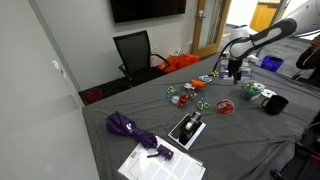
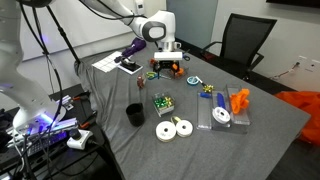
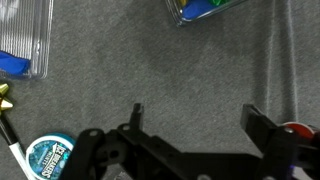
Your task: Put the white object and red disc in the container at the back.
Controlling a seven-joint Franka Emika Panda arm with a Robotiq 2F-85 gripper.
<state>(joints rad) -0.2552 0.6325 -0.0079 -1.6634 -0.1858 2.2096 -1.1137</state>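
**Q:** State of your fingers?

**A:** My fingers (image 3: 193, 112) are spread wide and empty. Only the grey cloth of the desk (image 3: 190, 60) shows between them. They hang well above it, pointing down.

**Q:** Why so wide, and why there?

**A:** My guess is it's for the red disc (image 3: 296, 129). It stands on its rim on the cloth at the edge of the wrist view, just outside one finger and not between the two. A disc needs a broad straddle, so the spread fits. I judge the fingers need to shift sideways before closing.

**Q:** The container?

**A:** It is the clear plastic box (image 2: 236, 124), well apart from me across the desk in an exterior view. A white round piece (image 2: 222, 117) seems to lie in it, with an orange lumpy object (image 2: 240, 100) beside. I can't say whether that piece is the task's white object. Two more white rolls (image 2: 174, 128) lie near a dark mug (image 2: 134, 114).

**Q:** Any labels or writing?

**A:** There is one round blue-and-white label (image 3: 48, 158) low in the wrist view. It carries print, most of it too small to read. A clear tray (image 3: 22, 35) holds something blue with no marking visible. The one brand I can read is Ice Breakers, on the round label.
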